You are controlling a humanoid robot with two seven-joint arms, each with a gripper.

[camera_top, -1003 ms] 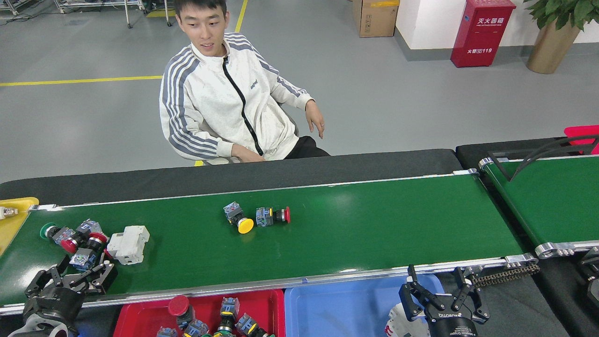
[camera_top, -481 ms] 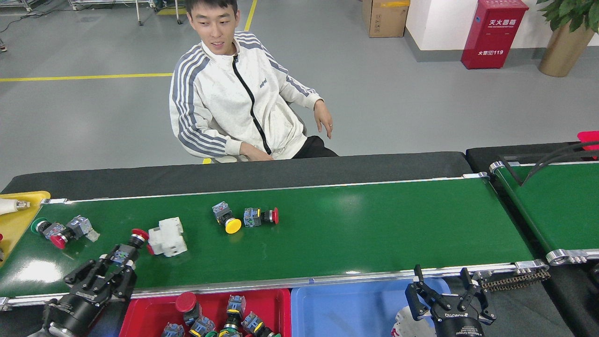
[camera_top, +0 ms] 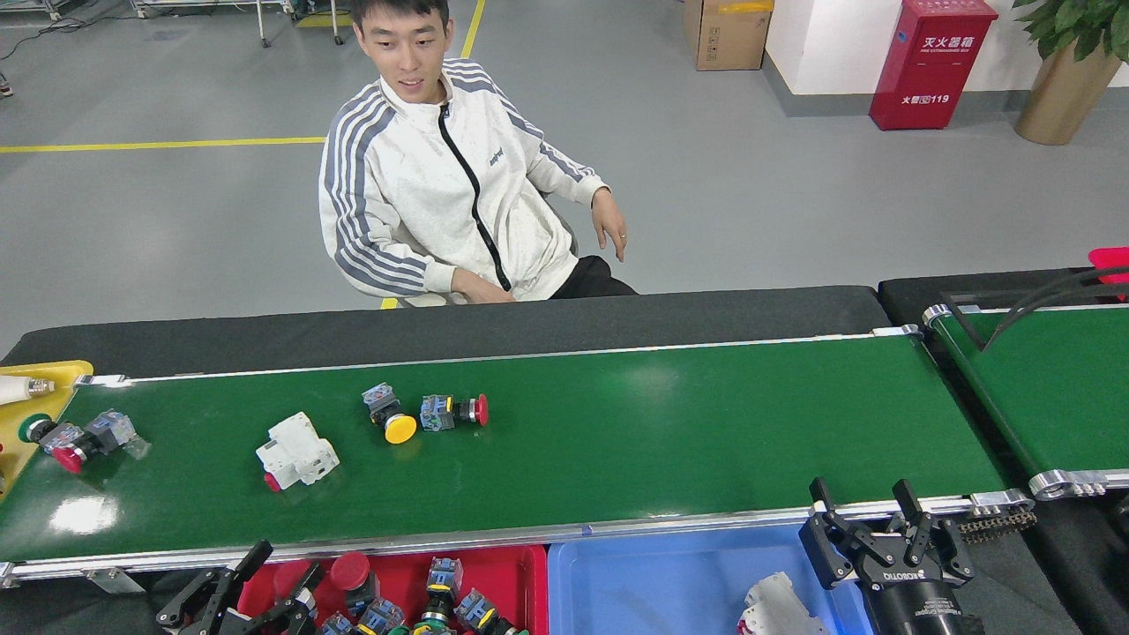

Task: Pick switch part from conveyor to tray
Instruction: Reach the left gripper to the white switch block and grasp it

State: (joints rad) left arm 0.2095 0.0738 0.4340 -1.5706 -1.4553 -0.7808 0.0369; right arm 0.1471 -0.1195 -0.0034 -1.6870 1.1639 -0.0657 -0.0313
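belt contents have drifted toward the left of the frame since half a second ago: the yellow-capped push-button switch (camera_top: pixel 389 414) and the red-capped switch (camera_top: pixel 454 411) beside it sit left of centre on the long glossy dark green conveyor belt with silver side rails (camera_top: pixel 670 432), and the white blocky switch housing (camera_top: pixel 296 454) has slid down-left with a small red part touching its lower corner. the cluster of red and green capped switches (camera_top: pixel 78 437) is now near the far left end, just beside the yellow tray (camera_top: pixel 48 375).

the left gripper (camera_top: pixel 251 593), which was reaching over the belt at a red-capped switch, has pulled back below the near rail to the lower left of the frame, over the red plastic tray (camera_top: pixel 516 573); its fingers stand apart and seem empty, so i judge that one part has just been dropped there. the right gripper (camera_top: pixel 882 520) has risen a little at the lower right, jaws apart, holding nothing, beside the blue plastic tray (camera_top: pixel 635 573).

open room is wide across the right half of the belt. the seated person in a white striped jacket (camera_top: pixel 441 185) stays beyond the far rail.
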